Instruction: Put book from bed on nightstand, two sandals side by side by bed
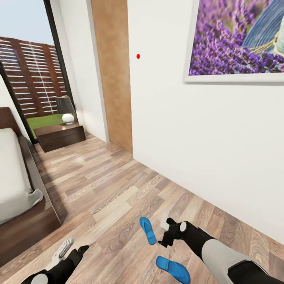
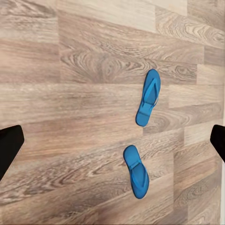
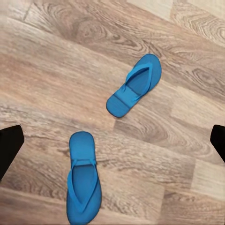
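Sandals lie on the wood floor [image 1: 102,185] between the arms, apart from each other: one sandal [image 1: 148,230] just beside the right gripper [image 1: 165,232], the other sandal [image 1: 172,269] nearer the robot. Both right and left gripper [image 1: 65,249] hold nothing, fingers spread wide. Bed [image 1: 15,185] stands left, nightstand [image 1: 59,136] beyond.

The bed [image 1: 15,185] is cut off at the frame's left edge — the picture [image 1: 236,39] at top and right.
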Controlling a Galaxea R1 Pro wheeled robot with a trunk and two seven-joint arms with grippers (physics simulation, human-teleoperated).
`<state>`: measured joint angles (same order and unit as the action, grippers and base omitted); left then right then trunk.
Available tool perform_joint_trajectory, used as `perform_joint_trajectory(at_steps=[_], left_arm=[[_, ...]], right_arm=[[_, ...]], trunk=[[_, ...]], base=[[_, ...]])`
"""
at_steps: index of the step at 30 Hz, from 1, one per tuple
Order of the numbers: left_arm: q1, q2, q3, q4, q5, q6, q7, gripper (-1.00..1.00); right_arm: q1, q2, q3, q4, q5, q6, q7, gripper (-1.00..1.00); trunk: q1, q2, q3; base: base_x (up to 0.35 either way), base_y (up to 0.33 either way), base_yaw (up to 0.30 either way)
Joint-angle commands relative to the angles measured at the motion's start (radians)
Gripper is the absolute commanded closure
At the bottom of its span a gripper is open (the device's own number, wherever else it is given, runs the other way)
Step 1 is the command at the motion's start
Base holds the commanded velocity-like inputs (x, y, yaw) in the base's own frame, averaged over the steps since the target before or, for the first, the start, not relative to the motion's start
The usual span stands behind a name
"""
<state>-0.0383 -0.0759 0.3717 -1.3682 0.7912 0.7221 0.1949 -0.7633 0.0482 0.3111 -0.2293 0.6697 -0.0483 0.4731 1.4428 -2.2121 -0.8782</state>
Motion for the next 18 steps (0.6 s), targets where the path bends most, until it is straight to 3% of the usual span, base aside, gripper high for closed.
perform_joint_trajectory(at_steps=[1,4,11,12,18], left_arm=[[0.001,-0.002,0.002,-0.011,0.013,0.005,0.012,-1.00],[0.003,-0.006,0.000,-0.031,0.016,0.005,0.019,-1.00],[0.005,-0.024,-0.005,-0.072,0.020,0.002,0.112,-1.00],[0.006,-0.030,-0.017,-0.092,0.021,0.000,0.171,-1.00],[0.006,-0.044,-0.052,-0.110,0.020,-0.002,0.227,-1.00]], right_arm=[[-0.001,0.000,-0.001,0.000,0.011,0.007,0.003,-1.00],[-0.001,-0.001,0.001,0.001,0.011,0.033,0.011,-1.00],[-0.006,-0.015,0.003,-0.001,0.011,0.105,0.129,-1.00],[-0.008,-0.042,0.001,-0.006,0.008,0.113,0.183,-1.00],[-0.011,-0.086,-0.004,-0.015,0.004,0.116,0.255,-1.00]], trunk=[[0.004,-0.008,-0.003],[0.015,-0.029,-0.010],[0.042,-0.078,-0.027],[0.046,-0.085,-0.030],[0.069,-0.127,-0.047]], base=[[-0.007,-0.007,0.252],[-0.005,-0.005,0.248],[-0.002,-0.002,0.224],[0.000,0.000,0.112],[0.000,0.000,0.075]])
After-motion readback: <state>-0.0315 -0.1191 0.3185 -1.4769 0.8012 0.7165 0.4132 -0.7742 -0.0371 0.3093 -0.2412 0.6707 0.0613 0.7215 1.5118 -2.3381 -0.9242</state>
